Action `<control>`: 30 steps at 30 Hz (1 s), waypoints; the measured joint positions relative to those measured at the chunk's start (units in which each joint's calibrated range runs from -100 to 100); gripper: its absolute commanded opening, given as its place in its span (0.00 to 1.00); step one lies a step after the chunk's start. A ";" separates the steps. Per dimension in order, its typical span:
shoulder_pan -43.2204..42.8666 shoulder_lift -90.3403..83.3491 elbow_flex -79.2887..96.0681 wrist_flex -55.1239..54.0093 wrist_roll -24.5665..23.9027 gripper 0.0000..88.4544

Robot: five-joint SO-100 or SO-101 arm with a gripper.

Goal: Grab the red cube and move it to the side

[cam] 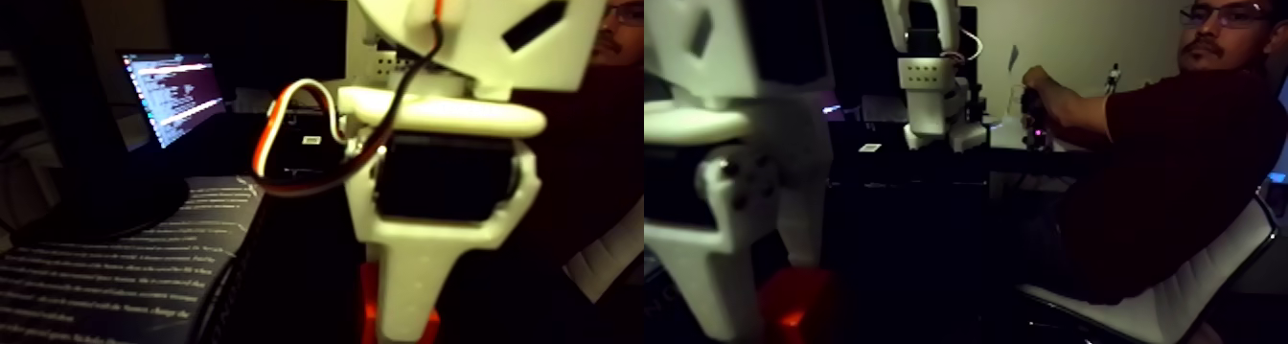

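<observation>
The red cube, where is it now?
In the fixed view, the red cube is at the bottom edge, directly behind the white gripper, on the dark table.

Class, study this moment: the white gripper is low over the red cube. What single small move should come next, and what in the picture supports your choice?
Probably close the gripper on the red cube. A white finger already reaches down in front of the cube, which peeks out on both sides of it at the frame's bottom. Whether the cube is already pinched cannot be told from this dark, close view, so confirm a firm grip before lifting.
</observation>
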 measured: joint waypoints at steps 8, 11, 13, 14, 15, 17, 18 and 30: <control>0.00 0.00 0.00 1.47 -0.05 0.02; 0.00 0.00 0.00 1.47 -0.16 0.02; 0.00 0.00 0.00 1.47 -0.16 0.02; 0.00 0.00 0.00 1.47 -0.16 0.03; 0.00 0.00 0.00 1.63 -0.16 0.03; 0.00 0.00 0.00 2.04 -0.10 0.03; 0.00 0.00 0.00 2.20 -0.10 0.03; -0.23 -5.38 0.00 5.96 -1.84 0.03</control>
